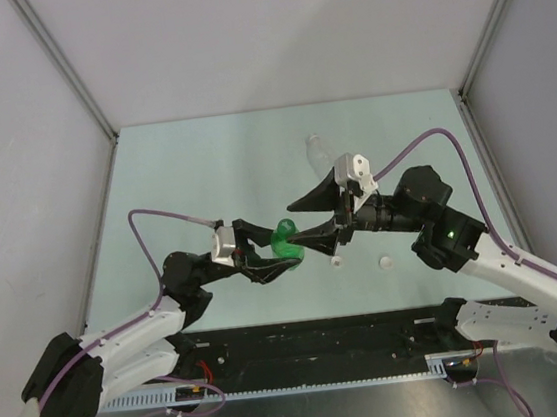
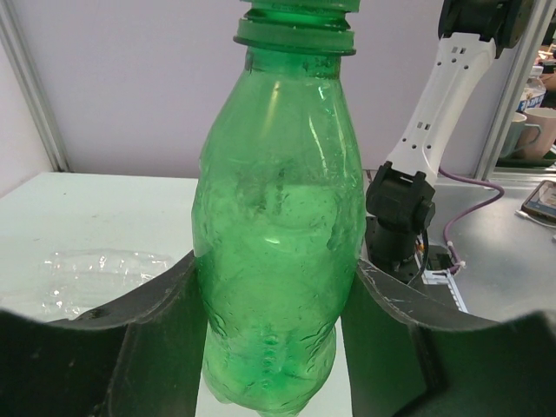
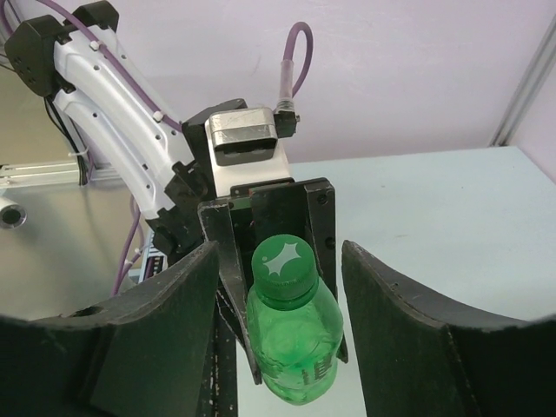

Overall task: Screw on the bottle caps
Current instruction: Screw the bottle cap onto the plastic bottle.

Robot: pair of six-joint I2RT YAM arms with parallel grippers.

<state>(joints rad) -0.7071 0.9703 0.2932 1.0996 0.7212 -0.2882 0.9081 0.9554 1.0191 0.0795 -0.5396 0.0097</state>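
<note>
It was a robot lab cell: two arms point(image 1: 133, 341) bolted at the edge of a pale table point(image 1: 203, 167), boxed in by plain white panels point(image 1: 268, 28) on aluminium posts point(image 1: 61, 62), with purple cables point(image 1: 158, 214) looping and a mug point(image 2: 521, 132) on a bench beyond.

One green bottle point(image 2: 278, 261), one clear bottle point(image 1: 320, 148), one green cap point(image 3: 282, 266) and two white caps point(image 1: 337, 260) point(image 1: 386, 263) (three in all).
</note>
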